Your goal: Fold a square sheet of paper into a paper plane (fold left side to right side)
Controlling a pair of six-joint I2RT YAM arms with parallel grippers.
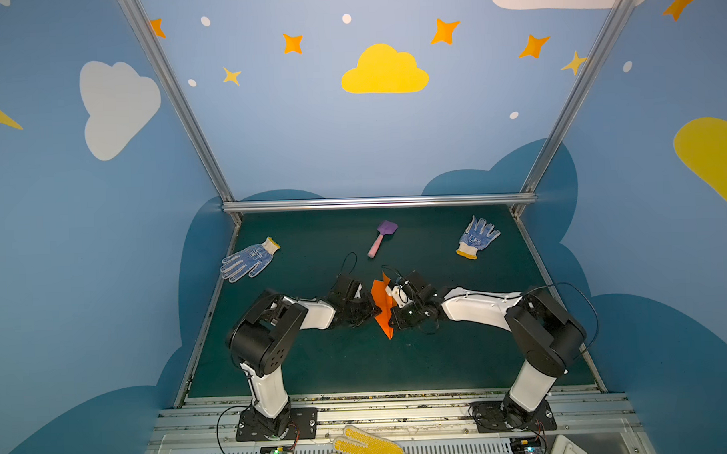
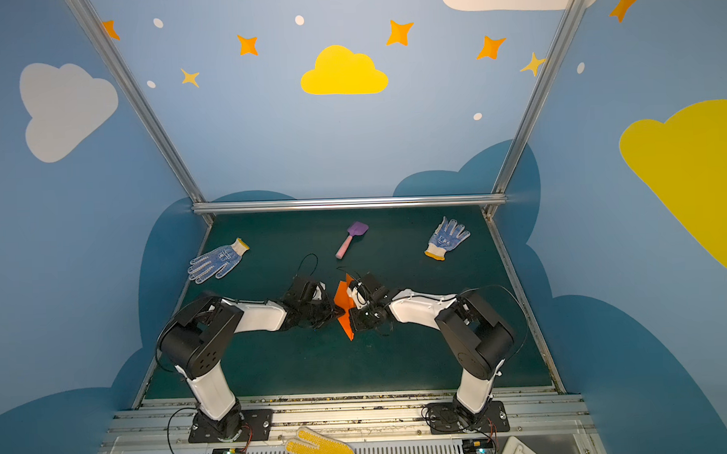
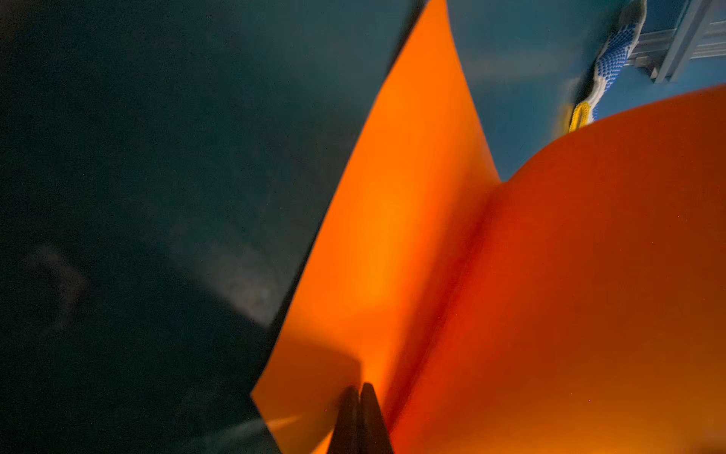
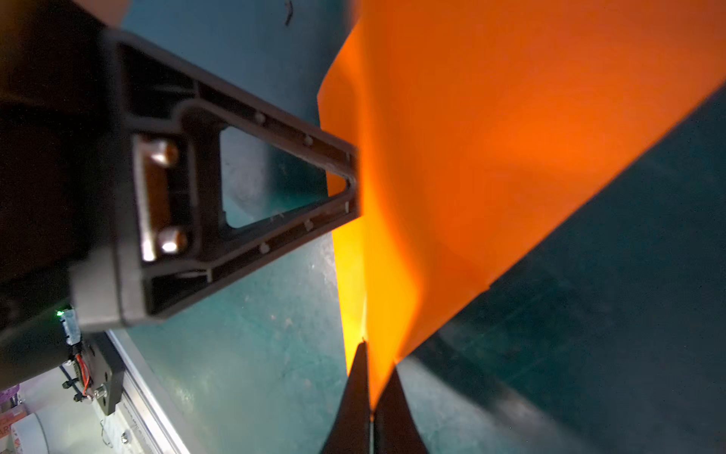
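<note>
Paper plane (image 1: 382, 307) is standing on edge at mid-table, between the two arms and pinched from both sides. In both top views it is reading as a slim pointed dart (image 2: 344, 309), with the sharp tip pointing toward the near edge. Left gripper (image 3: 359, 390) is clamping shut on one flap. Right gripper (image 4: 375, 365) is clamping shut on the opposite flap, its fingers meeting on the paper. Whether the lower tip is touching the green mat (image 1: 316, 362) I cannot tell.

Progress, judging only: the main creases are looking done, since layers are overlapping along a long spine fold. Two flaps are spreading apart like wings in the left wrist view (image 3: 393, 236). What seems left is sharpening or evening the wings and setting it down.

Paper is looking thin, smooth and matte bright orange, glowing where light is passing through (image 4: 471, 137), with flaps bowing softly, not flat. Mat is looking dark and slightly grainy. Sitting well apart at the back are two blue-dotted knit gloves (image 1: 248, 259) (image 1: 476, 237) and a pink-handled purple spatula (image 1: 381, 238). A yellow dotted glove (image 1: 369, 448) is lying off the mat, at the front rail.
</note>
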